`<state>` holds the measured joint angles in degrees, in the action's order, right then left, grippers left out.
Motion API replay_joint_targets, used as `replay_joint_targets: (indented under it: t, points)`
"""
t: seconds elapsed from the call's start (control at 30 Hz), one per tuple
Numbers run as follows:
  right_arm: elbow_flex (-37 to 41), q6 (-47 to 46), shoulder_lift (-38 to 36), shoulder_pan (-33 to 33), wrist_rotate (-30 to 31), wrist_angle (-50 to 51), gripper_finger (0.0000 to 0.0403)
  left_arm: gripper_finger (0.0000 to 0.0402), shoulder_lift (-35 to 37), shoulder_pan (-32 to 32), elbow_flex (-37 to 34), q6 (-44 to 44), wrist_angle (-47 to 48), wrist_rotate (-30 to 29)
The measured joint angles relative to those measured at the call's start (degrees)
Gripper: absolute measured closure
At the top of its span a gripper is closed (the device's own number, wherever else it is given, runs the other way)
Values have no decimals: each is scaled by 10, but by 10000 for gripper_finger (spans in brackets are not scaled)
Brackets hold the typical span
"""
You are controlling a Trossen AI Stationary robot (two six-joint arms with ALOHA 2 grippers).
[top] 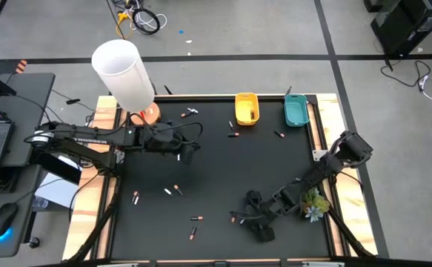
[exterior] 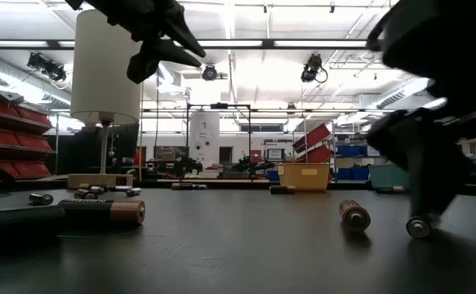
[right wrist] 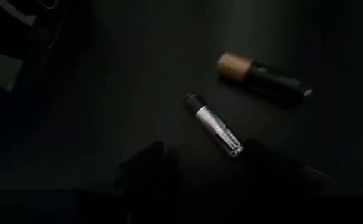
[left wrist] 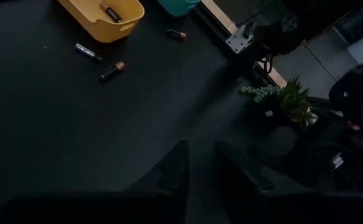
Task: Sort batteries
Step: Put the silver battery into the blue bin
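Small batteries lie scattered on the black mat (top: 223, 170), several near the front (top: 173, 190) and others by the trays (top: 234, 134). My right gripper (top: 241, 217) is low over the mat near the front edge, open. In the right wrist view its fingers (right wrist: 147, 168) stand on either side of a silver battery (right wrist: 212, 124), and a dark, copper-ended battery (right wrist: 262, 74) lies just beyond. My left gripper (top: 190, 153) hovers high over the mat's left middle, narrowly open (left wrist: 201, 171) and holding nothing. A battery (left wrist: 111, 12) lies in the yellow tray (left wrist: 131, 18).
The yellow tray (top: 247, 108) and the teal tray (top: 296, 110) stand at the mat's far edge. A white lamp (top: 123, 74) stands at the far left corner and a small plant (top: 316, 204) at the right edge. Wooden borders frame the mat.
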<state>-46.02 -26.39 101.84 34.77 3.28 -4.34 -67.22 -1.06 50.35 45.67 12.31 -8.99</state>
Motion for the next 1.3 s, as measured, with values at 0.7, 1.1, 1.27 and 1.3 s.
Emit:
replay_joint_targets:
  t: [0.7,1.1,1.27,1.3]
  points:
    - [9,16,2,86,221,-77,136,304,0,1,0,35,-2,15]
    - [42,42,70,60,178,-243,152,304,0,1,0,30,-4,23]
    - [43,54,114,61,186,-319,169,304,0,2,0,27,-2,27]
    - [43,54,125,61,191,-339,173,304,0,2,0,26,-2,27]
